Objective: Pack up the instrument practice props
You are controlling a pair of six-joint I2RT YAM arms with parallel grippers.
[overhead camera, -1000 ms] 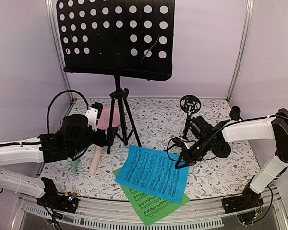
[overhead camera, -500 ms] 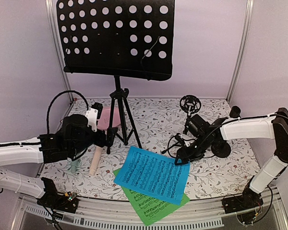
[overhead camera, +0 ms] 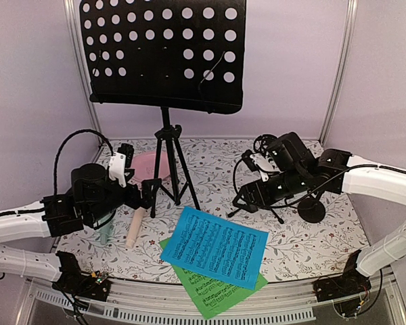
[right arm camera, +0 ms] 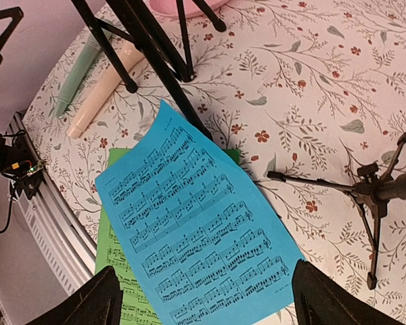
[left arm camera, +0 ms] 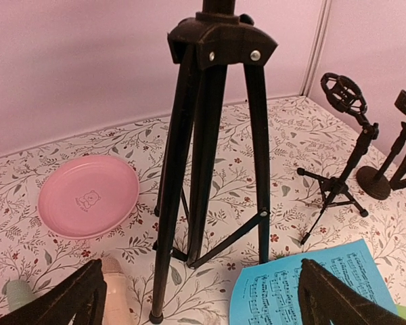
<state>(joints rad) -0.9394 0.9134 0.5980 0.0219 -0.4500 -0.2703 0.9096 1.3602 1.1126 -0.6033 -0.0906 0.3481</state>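
Blue music sheet (right arm camera: 189,237) atop green sheet (right arm camera: 113,261), my left end effector (left arm camera: 201,298) and right end effector (right arm camera: 203,301) both spread wide, empty

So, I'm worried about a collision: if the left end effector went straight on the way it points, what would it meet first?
Most likely the tall black tripod legs. In the left wrist view they stand dead centre ahead of the open left end effector. How far ahead is unclear.

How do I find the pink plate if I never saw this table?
Look for the big black music stand with holes. Just left of its tripod legs lies the pink plate. It is the only round pink thing there.
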